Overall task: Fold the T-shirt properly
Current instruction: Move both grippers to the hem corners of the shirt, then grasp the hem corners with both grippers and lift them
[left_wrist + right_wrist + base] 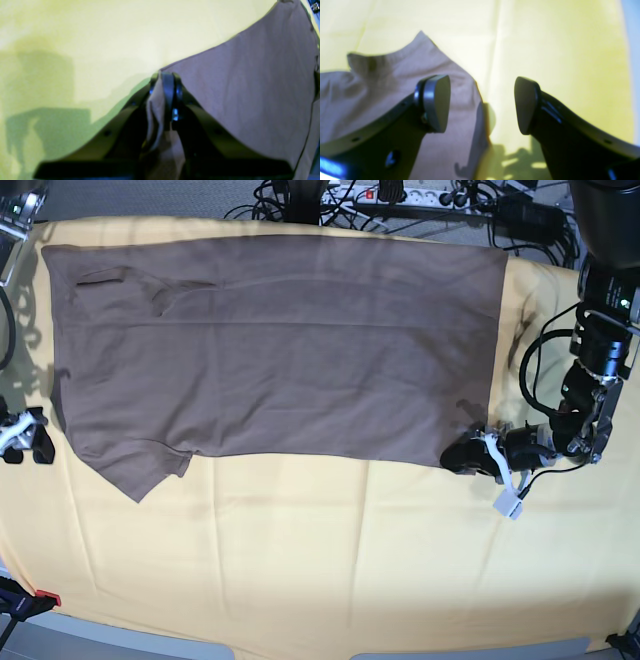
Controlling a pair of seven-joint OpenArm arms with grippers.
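The left gripper (168, 82) pinches the T-shirt (280, 350) hem corner, seemingly securely; lift slowly. The right gripper (482, 105) gapes, empty.

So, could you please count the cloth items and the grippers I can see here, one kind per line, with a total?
Taupe T-shirt: 1
Pale yellow cloth: 1
Grippers: 2, the left gripper shut on the T-shirt's corner, the right gripper open
Total: 4

No legible text, labels, brands, numbers or signs in any view. T-shirt (280, 350) surface plain, no print readable. Yellow cloth (330, 550) unmarked. Wrist views too blurred for lettering.
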